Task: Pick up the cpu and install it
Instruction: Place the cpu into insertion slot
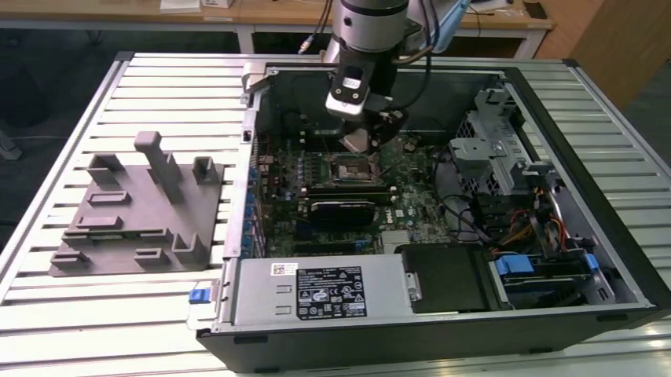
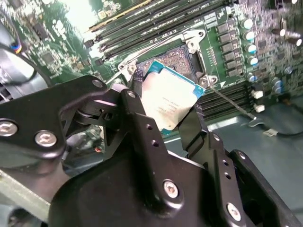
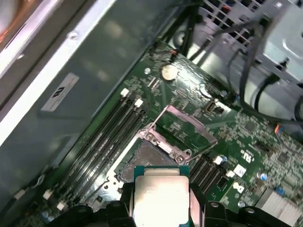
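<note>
Gripper, fingers clamped on opposite edges of the cpu, is holding it silvery face up above the open socket, beside the memory slots.

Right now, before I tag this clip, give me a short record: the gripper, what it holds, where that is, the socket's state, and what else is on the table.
gripper: gripper shut on the cpu, gripping two opposite edges
cpu position: held tilted just over the socket, not seated
socket: open, cover plate raised
setting: inside the open computer case
also on table: grey fixture on the table, at the exterior view's left of the case
</note>
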Robot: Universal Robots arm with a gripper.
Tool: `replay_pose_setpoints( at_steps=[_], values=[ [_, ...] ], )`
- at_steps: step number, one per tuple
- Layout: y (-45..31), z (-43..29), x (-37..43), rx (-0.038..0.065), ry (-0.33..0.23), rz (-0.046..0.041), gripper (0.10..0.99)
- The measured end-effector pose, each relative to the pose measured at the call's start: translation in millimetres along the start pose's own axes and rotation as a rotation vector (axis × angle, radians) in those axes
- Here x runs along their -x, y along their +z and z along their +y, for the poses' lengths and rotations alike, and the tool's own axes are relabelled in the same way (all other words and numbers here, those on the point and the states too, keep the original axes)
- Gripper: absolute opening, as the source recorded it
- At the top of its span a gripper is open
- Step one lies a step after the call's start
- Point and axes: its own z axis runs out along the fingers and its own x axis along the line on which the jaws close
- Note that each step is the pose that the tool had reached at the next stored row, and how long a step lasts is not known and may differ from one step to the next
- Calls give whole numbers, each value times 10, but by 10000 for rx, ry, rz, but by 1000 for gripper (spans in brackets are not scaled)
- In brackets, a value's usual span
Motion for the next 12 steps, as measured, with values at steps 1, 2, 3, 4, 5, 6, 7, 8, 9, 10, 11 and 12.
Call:
replay_pose_setpoints(
  at_steps=[1,2,3,4,5,6,7,8,9,10,11,12],
  values=[
    [1,0,0,-4,178,-9,545],
    [3,0,0,-6,359,-17,545],
    [4,0,0,-10,538,-25,545],
    [5,0,0,-13,717,-34,545],
    [6,0,0,-16,914,-43,545],
    [7,0,0,-18,1087,-51,545],
    [8,0,0,-22,1257,-58,545],
    [8,0,0,-24,1422,-66,545],
    [9,0,0,-27,1589,-74,545],
    [10,0,0,-29,1753,-81,545],
    [11,0,0,-32,1922,-89,545],
    [12,-1,0,-34,2093,-97,545]
  ],
)
